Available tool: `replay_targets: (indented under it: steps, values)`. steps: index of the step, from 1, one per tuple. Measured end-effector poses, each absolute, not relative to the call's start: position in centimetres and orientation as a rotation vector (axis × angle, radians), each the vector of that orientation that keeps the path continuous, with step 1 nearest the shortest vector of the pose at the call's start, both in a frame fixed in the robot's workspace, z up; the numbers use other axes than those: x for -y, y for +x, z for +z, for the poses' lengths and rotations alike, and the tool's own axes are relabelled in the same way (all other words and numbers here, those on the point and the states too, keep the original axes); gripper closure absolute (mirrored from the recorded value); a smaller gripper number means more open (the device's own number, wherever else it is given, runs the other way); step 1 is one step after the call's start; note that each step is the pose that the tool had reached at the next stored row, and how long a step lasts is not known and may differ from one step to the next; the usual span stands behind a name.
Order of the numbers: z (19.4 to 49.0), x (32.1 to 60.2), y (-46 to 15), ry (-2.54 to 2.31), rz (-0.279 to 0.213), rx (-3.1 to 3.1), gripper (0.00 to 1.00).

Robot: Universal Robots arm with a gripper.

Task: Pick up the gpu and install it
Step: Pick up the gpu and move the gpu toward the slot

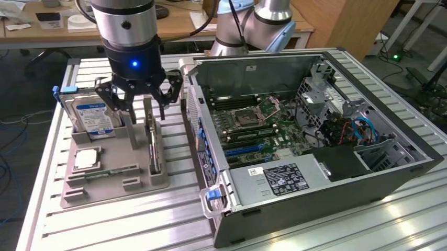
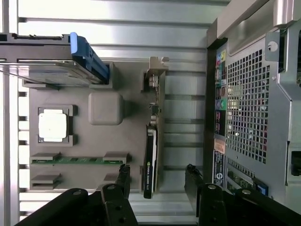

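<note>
The gpu point(image 1: 152, 142) stands on its long edge in a slot of the grey holder tray point(image 1: 112, 184), black shroud to one side and silver bracket at the far end. In the wrist view the gpu point(image 2: 150, 155) runs lengthwise, with its bracket point(image 2: 157, 71) at one end. My gripper point(image 1: 143, 109) hangs open just above the card's far half. Seen from the wrist, the gripper point(image 2: 157, 173) has one dark finger on each side of the card, and neither touches it. Nothing is held.
The tray point(image 2: 106, 109) also holds a silver hard drive point(image 1: 91, 116), a processor chip point(image 1: 85, 158) and a green memory stick point(image 1: 104, 171). An open computer case point(image 1: 314, 130) lies to the exterior view's right, close beside the tray, with blue motherboard slots point(image 1: 241, 149) showing.
</note>
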State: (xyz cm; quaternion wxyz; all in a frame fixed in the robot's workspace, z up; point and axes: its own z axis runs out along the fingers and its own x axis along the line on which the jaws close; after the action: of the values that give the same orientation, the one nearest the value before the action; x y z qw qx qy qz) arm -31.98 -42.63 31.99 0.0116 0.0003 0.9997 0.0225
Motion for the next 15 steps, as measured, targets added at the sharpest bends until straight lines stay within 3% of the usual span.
replay_targets:
  steps: [15]
  values:
    - [29.5,42.7,-32.0,0.001,0.07,-3.118,0.41]
